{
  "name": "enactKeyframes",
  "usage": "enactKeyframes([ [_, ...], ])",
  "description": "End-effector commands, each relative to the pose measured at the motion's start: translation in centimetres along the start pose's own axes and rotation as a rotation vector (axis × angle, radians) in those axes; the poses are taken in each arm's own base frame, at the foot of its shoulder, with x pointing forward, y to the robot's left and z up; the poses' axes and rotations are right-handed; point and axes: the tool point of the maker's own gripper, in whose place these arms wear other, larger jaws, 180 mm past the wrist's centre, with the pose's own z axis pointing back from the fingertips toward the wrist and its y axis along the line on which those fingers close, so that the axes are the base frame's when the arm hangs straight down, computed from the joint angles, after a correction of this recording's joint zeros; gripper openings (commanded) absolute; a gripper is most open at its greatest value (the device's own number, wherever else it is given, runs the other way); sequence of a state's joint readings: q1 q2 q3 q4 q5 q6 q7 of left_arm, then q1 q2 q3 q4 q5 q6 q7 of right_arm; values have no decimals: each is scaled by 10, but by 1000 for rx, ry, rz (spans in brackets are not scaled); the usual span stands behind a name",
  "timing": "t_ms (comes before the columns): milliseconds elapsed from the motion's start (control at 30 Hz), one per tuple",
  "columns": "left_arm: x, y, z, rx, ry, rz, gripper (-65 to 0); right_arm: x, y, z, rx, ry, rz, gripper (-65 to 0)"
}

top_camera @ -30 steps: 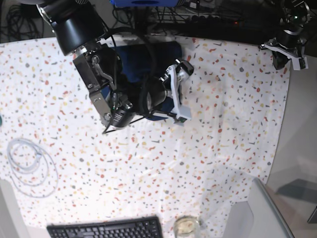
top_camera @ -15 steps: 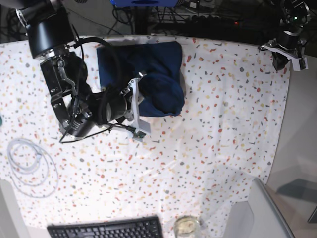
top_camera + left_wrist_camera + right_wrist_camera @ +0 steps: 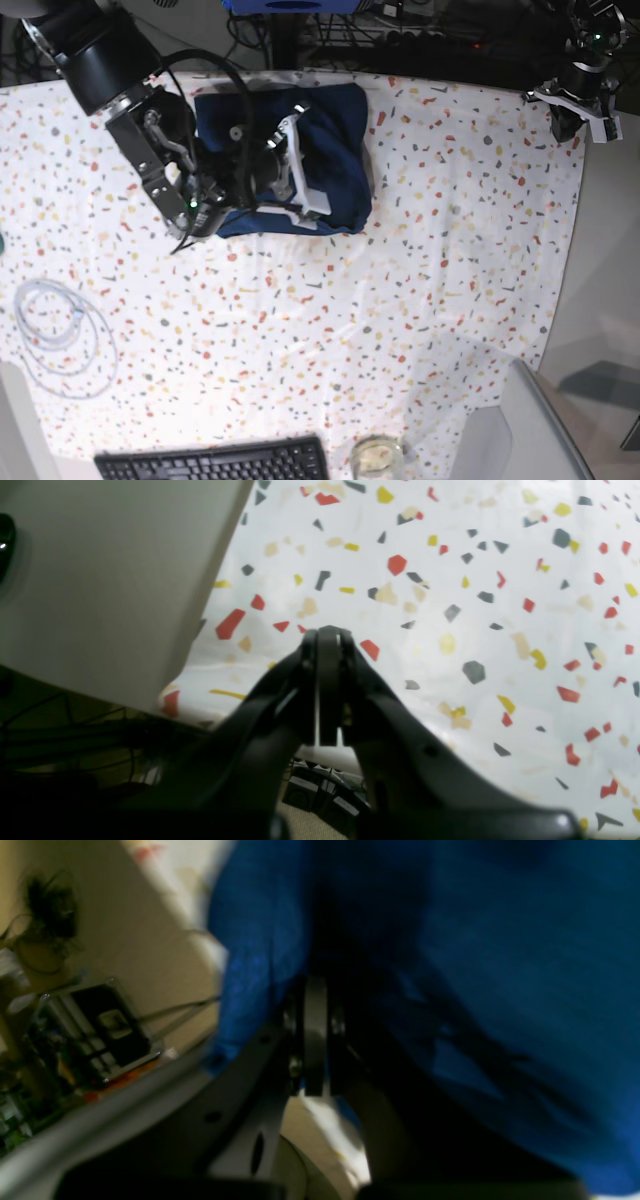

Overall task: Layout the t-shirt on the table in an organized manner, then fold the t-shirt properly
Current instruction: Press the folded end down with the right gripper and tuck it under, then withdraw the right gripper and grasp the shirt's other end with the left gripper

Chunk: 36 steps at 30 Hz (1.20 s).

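The dark navy t-shirt (image 3: 335, 150) lies folded into a rough rectangle at the back middle of the speckled table (image 3: 400, 300). My right gripper (image 3: 298, 165) is at the shirt's middle. In the right wrist view its fingers (image 3: 315, 1005) are pressed together with their tips buried in a fold of the blue t-shirt (image 3: 500, 965), so it is shut on the cloth. My left gripper (image 3: 575, 105) hovers at the table's far right corner, well away from the shirt. It is shut with nothing in it (image 3: 327, 640), above bare table (image 3: 500, 605).
A black keyboard (image 3: 215, 462) and a glass jar (image 3: 375, 455) sit at the front edge. A coil of clear cable (image 3: 60, 335) lies at the left. A grey panel (image 3: 520, 420) rises at the front right. Cables and gear run behind the table.
My right arm swung left off the shirt with its gripper open, then came back over the shirt's middle and shut on the fabric. The left arm has stayed still.
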<state>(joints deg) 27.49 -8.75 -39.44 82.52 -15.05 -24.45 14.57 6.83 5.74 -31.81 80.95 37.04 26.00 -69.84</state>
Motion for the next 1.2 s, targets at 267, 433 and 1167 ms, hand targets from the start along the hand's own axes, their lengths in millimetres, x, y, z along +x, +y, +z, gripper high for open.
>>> enactKeyframes([
  [267,11,5,2,6,-36,-13,-650,11,47,-19,80,14,106,-644],
  [433,11,5,2,6,-36,-13,-650,22,35,-2,45,-47,94,-644],
  [1167,36,-200,47,-530,-132,124,-650,-33,-94,117,-285,-317,-283,-648],
])
